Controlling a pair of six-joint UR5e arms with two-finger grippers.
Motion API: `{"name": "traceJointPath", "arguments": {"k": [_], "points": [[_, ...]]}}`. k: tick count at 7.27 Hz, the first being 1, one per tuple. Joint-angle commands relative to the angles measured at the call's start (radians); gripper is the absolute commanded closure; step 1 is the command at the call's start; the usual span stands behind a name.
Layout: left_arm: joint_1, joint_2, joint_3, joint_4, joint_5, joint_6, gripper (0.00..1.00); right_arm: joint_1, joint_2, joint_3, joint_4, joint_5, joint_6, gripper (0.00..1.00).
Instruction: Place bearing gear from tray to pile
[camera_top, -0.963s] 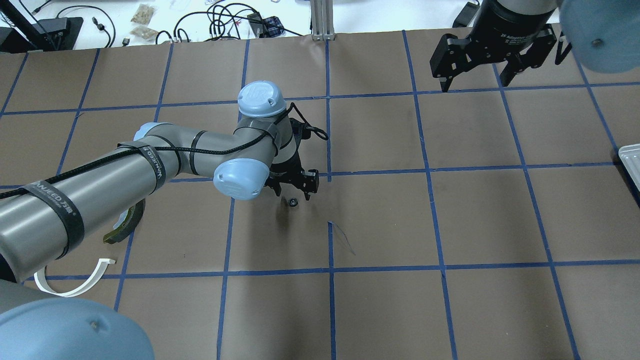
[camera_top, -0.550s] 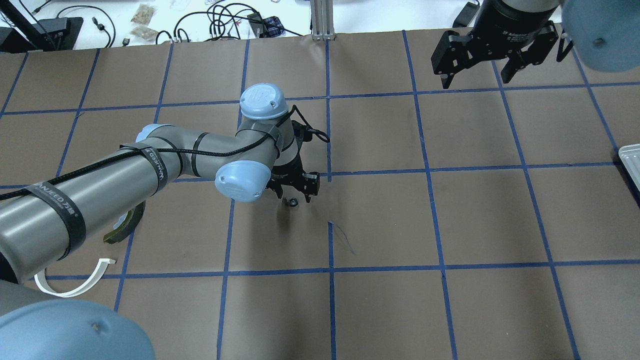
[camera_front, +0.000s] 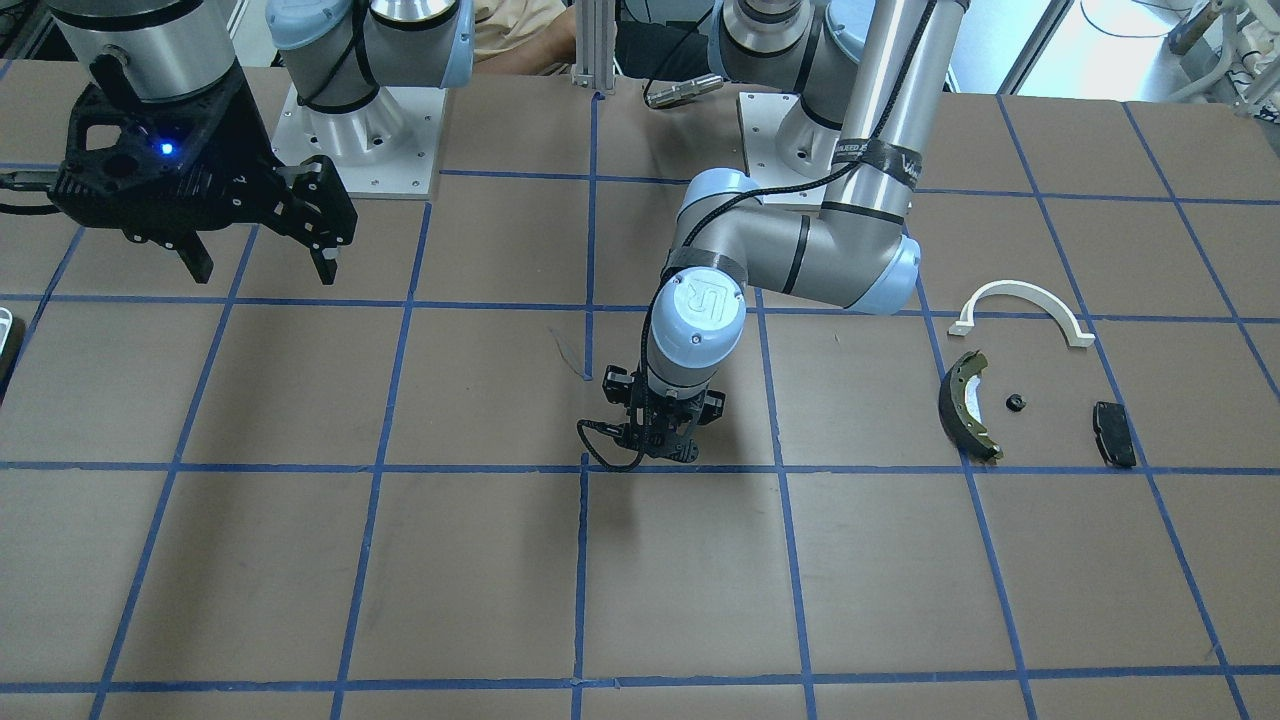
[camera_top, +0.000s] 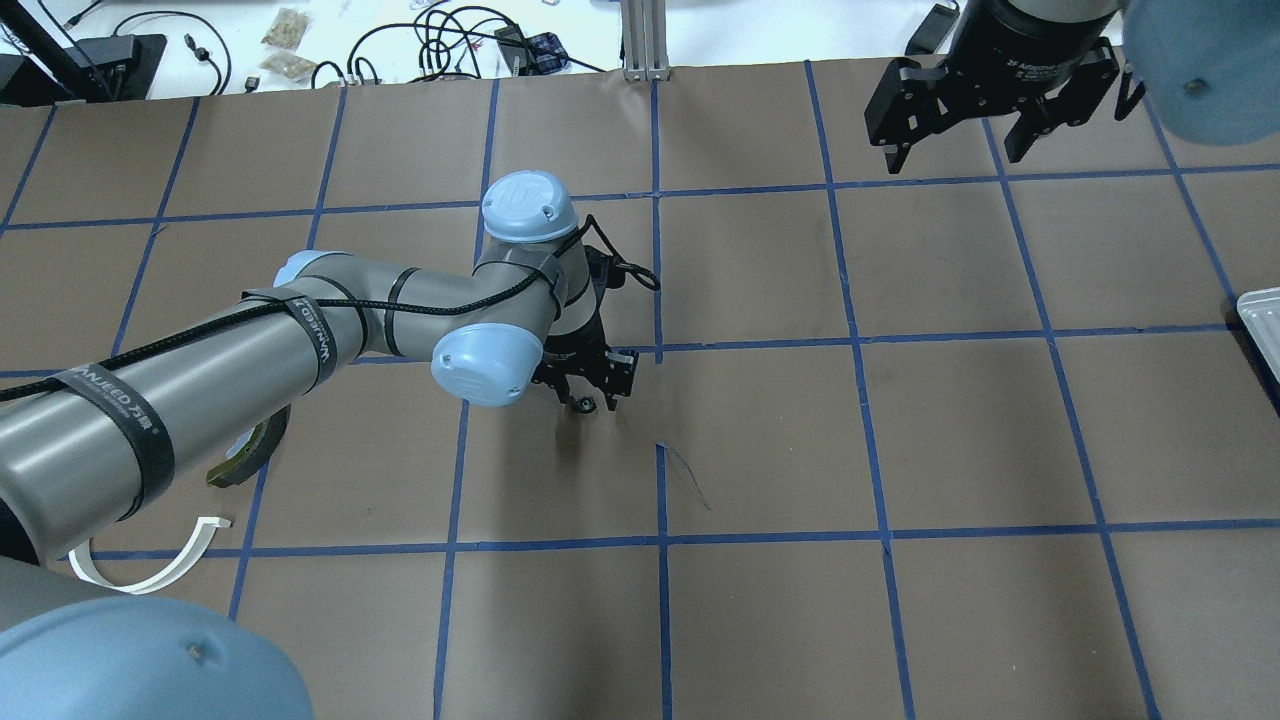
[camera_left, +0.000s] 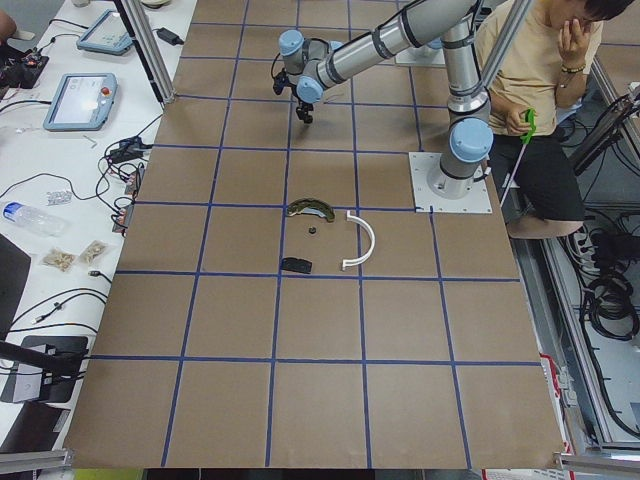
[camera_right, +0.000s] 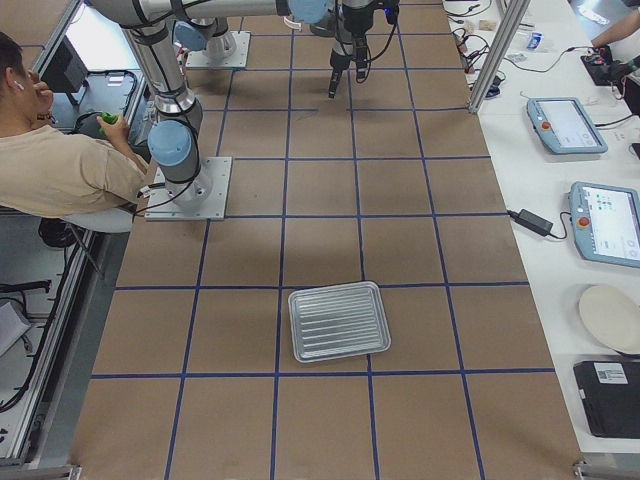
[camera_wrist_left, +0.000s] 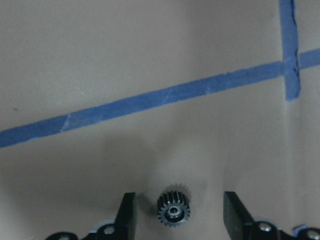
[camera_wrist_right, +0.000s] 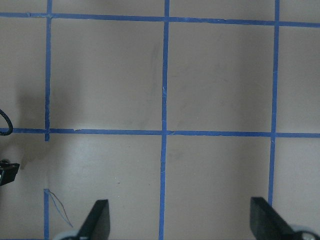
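Observation:
The bearing gear, small, black and toothed, lies flat on the brown table, away from the tray. It also shows in the overhead view. My left gripper is open and low over the table, one finger on each side of the gear, not touching it. The pile lies far to my left: an olive-green brake shoe, a white arched strip and a flat black pad. My right gripper is open, empty and raised at the far right.
A small black part lies between the brake shoe and the pad. The metal tray's corner shows at the overhead view's right edge. A person sits behind the robot bases. Cables and devices lie beyond the table's far edge.
My left gripper has come down closer to the table, so the gear now sits between its fingers. The gear has not moved. My right gripper has drifted slightly away.

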Motion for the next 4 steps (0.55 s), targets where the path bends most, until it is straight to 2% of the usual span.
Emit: {"name": "traceJointPath", "arguments": {"k": [1,2,3,4], "points": [[0.0,-0.003,0.001,-0.008,0.0,0.001,0.55,0.001,0.0,-0.001,0.004,-0.005,0.0,0.0],[0.0,-0.003,0.001,-0.012,0.0,0.001,0.75,0.001,0.0,-0.001,0.004,0.003,0.0,0.0],[0.0,-0.003,-0.002,-0.012,0.002,0.002,1.0,0.002,-0.001,-0.003,0.003,0.003,0.0,0.0],[0.0,-0.003,-0.008,-0.012,0.002,0.001,1.0,0.002,0.0,-0.003,0.004,-0.003,0.0,0.0]]}}
